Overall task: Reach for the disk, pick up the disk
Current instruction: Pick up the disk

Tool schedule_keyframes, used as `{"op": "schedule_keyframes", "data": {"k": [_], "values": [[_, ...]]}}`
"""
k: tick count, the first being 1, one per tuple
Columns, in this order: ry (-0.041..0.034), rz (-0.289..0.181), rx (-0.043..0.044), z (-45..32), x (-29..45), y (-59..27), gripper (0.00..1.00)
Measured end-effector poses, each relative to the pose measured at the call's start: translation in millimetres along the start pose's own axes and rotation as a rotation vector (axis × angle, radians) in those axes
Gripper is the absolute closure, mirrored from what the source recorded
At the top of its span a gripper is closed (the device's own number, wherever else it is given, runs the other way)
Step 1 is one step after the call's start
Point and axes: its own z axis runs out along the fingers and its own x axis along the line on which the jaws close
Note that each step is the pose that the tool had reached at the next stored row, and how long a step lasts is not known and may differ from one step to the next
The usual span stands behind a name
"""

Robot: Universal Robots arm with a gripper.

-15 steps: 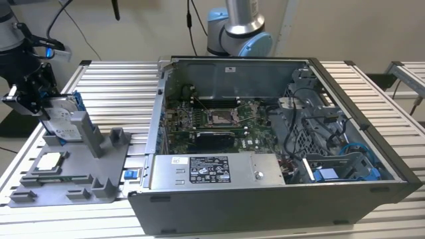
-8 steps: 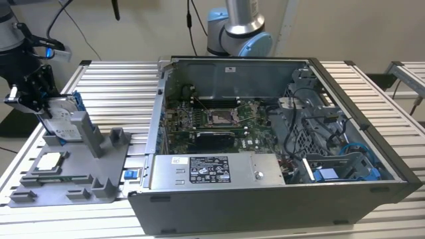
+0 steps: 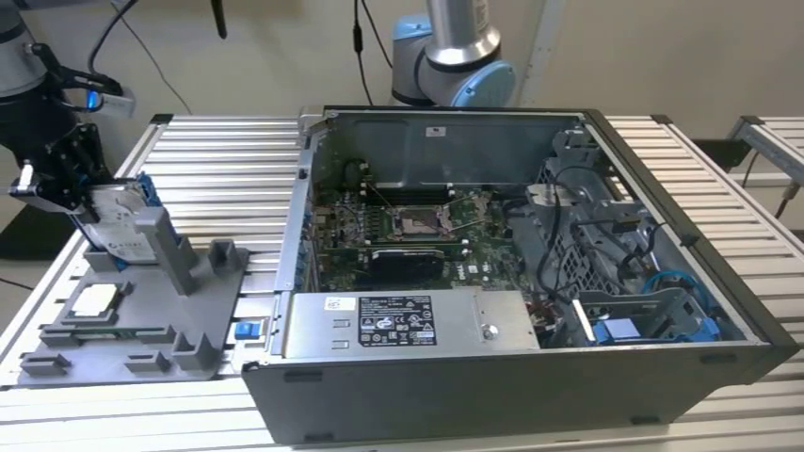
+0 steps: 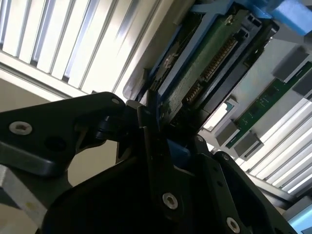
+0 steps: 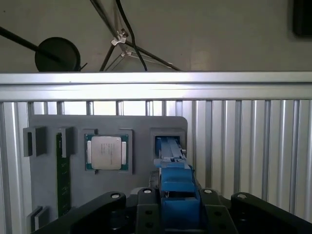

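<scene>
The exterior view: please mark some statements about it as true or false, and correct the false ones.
1. The disk stands on edge at the grey fixture plate. True.
2. The small square chip lies inside the computer case. False: it lies flat on the fixture plate, to the exterior view's left of the case.
3. The computer case is open, with its boards on view. True.
4. The end effector hangs over the computer case. False: it is at the disk, to the exterior view's left of the case.
5. The table is smooth dark wood. False: it is made of pale ribbed metal slats.
</scene>
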Motion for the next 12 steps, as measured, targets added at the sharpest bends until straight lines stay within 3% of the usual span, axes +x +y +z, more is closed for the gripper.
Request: {"op": "schedule_keyframes", "data": {"k": [12], "values": [[0.0005,0.0,0.0002,0.2,0.6,-0.1,1.0]]}}
